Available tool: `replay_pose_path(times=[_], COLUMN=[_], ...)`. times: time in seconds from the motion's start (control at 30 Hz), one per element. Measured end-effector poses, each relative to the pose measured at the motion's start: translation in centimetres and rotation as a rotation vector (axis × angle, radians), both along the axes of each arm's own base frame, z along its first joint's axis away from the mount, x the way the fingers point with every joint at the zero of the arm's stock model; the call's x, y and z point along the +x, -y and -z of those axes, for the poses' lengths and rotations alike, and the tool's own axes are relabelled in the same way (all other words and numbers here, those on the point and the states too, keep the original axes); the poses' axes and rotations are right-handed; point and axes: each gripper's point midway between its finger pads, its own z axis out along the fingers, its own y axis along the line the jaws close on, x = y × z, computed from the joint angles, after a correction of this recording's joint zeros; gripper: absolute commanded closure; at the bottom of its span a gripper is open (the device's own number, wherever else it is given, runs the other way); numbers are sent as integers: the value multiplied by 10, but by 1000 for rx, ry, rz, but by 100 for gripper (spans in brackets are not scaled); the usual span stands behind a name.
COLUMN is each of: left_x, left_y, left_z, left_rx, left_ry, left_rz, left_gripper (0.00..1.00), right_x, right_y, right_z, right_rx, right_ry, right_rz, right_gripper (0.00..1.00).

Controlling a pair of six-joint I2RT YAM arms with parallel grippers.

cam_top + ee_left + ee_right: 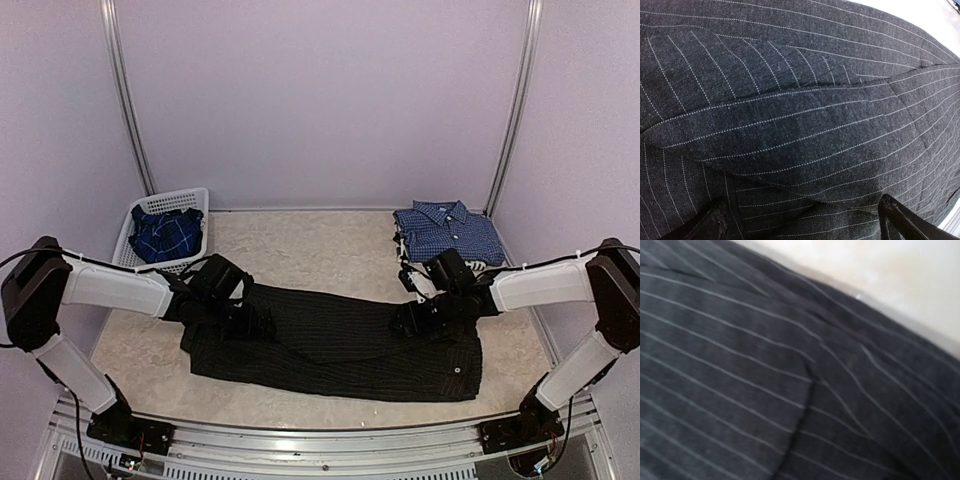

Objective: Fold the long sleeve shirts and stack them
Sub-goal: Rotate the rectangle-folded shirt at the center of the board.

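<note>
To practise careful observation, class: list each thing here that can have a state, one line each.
Black pinstriped shirt: spread out on the table, not yet stacked.
Blue checked shirt: folded, at the far right.
Dark plaid shirt: crumpled in the basket.
Basket: upright, holding the plaid shirt.
Left claw: open, over the black shirt.
Right claw: at the black shirt; open or shut unclear.

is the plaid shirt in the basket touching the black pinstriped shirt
Apart. The top view shows the dark blue plaid shirt lying inside the white basket, whose wall separates it from the black pinstriped shirt spread on the table.
</note>
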Motion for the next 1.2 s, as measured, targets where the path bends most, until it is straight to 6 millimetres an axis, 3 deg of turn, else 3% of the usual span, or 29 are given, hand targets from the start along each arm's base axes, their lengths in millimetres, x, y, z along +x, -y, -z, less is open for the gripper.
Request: replay_pose_path(times=[0.13,0.27,0.4,0.5,0.67,0.8,0.9,1.03,1.13,1.2], left_x=[31,70,120,155,210,210,187,157,146,134], left_y=[17,50,87,94,87,78,72,60,55,47], left_z=[0,-1,-10,-11,-6,-5,-10,-41,-61,-67], left_rx=[16,40,40,43,60,65,58,41,21,16], left_ry=[14,45,114,143,180,193,185,206,242,249], left_rz=[49,143,203,198,151,148,167,179,174,164], left_gripper=[1,1,1,1,1,1,1,1,1,1], right_x=[3,6,9,11,11,7,5,3,1,0], right_y=[5,11,17,26,42,45,45,43,39,38], right_z=[-21,-47,-63,-62,-56,-55,-59,-56,-49,-43], right_rx=[3,19,21,-19,-105,-115,-103,-97,-98,-104], right_ry=[50,121,164,159,122,110,116,104,79,62], right_rz=[23,51,79,114,157,157,153,140,123,114], right_gripper=[36,35,34,35,35,35,35,35,35,35])
